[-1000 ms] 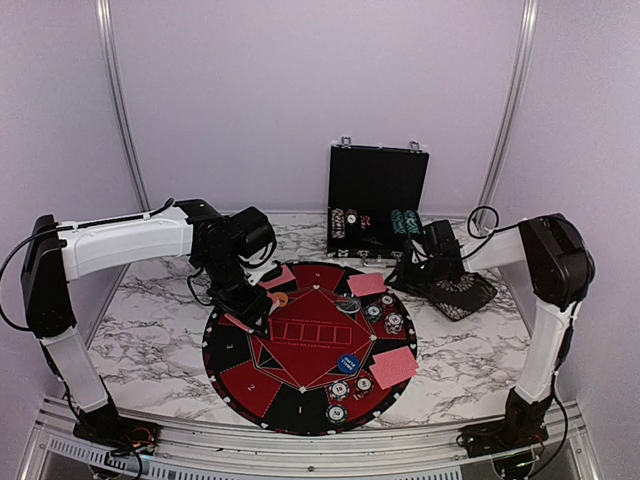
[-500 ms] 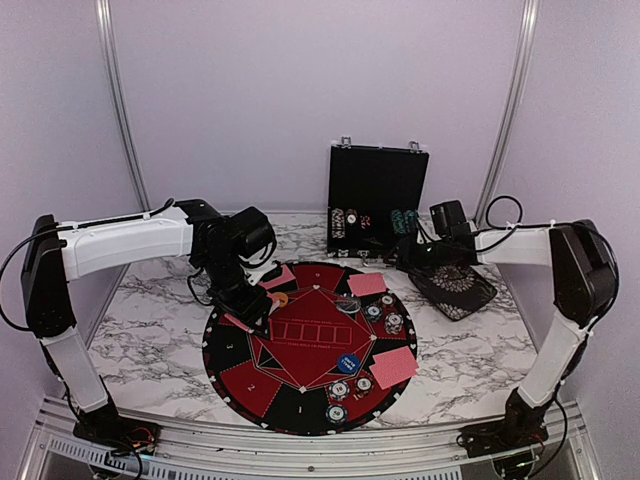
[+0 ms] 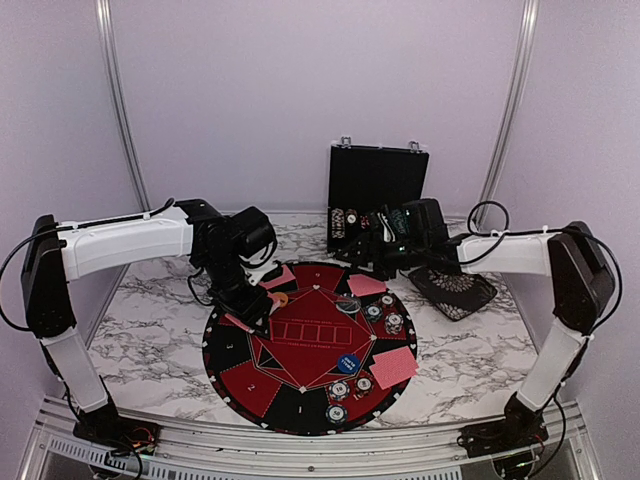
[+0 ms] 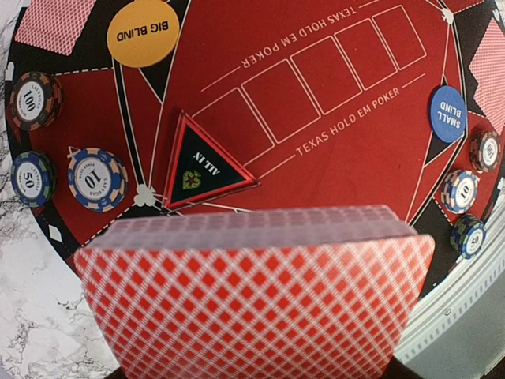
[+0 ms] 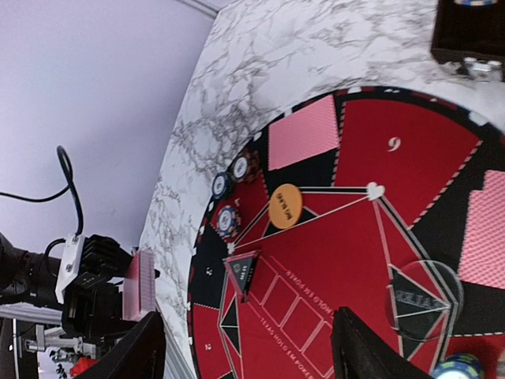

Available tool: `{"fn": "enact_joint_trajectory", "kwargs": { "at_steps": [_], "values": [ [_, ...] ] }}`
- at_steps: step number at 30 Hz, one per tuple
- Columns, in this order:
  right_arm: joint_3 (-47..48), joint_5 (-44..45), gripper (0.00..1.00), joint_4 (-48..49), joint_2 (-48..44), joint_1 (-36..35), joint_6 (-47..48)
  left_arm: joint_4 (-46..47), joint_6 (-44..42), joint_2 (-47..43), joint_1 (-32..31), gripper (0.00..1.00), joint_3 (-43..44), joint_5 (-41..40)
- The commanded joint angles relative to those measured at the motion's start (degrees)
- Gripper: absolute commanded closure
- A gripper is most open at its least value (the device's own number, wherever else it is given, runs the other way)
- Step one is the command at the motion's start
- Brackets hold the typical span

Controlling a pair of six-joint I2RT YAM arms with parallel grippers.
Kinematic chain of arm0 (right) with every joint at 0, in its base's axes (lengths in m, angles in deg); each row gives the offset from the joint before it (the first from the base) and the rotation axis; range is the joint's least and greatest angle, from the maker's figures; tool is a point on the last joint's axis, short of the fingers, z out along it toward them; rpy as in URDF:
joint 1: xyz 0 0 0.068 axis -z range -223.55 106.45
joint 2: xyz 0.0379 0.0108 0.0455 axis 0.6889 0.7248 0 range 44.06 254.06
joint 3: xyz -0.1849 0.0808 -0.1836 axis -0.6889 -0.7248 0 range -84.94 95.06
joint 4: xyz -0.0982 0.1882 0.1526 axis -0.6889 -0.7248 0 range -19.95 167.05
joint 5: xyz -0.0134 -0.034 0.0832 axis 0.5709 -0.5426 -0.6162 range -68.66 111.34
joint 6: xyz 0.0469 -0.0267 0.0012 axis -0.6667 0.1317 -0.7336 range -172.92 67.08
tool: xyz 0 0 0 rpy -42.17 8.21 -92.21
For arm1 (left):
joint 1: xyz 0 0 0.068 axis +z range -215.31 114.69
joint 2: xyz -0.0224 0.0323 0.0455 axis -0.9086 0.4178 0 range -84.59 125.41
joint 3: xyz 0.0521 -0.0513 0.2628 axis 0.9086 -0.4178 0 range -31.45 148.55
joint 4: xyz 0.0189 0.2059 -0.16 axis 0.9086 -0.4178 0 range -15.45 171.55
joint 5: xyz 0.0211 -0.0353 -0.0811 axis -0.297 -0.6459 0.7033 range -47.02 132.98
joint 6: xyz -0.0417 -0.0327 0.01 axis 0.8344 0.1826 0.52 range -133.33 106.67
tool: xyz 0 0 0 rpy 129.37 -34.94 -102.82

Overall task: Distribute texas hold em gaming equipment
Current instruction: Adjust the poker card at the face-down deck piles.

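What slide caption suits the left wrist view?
Red-backed card deck held over the poker mat, beside chips, an orange Big Blind disc and a blue Small Blind disc.

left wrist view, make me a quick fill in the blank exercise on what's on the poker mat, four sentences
1. The orange disc reads ____ BLIND.
2. The blue disc reads ____ BLIND.
3. The black triangle marker is labelled ALL ____.
4. The deck of cards filling the bottom of the view has a ____ and white diamond-pattern back.

Missing words: BIG; SMALL; IN; red
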Motion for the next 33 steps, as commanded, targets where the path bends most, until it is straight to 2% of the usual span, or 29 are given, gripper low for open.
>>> {"fn": "enact_joint_trajectory", "kwargs": {
  "at_steps": [1, 8, 16, 33],
  "values": [
    [1.25, -5.03, 0.31, 7.97, 3.20, -4.37, -6.04, -0.91, 0.04, 0.15, -0.39, 0.50, 2.21, 0.35],
    [3.37, -8.99, 0.34, 15.10, 8.79, -10.01, -11.89, -1.09, 0.15, 0.11, -0.68, 0.50, 2.50, 0.10],
    [3.90, -12.52, 0.35, 24.82, 12.77, -12.80, -18.98, -1.25, 0.12, 0.15, -0.78, 0.50, 2.67, -0.01],
    [6.50, -14.81, 0.35, 30.08, 17.00, -15.54, -23.67, -1.35, -0.11, 0.33, -0.89, 0.50, 2.76, -0.02]
  ]
}}
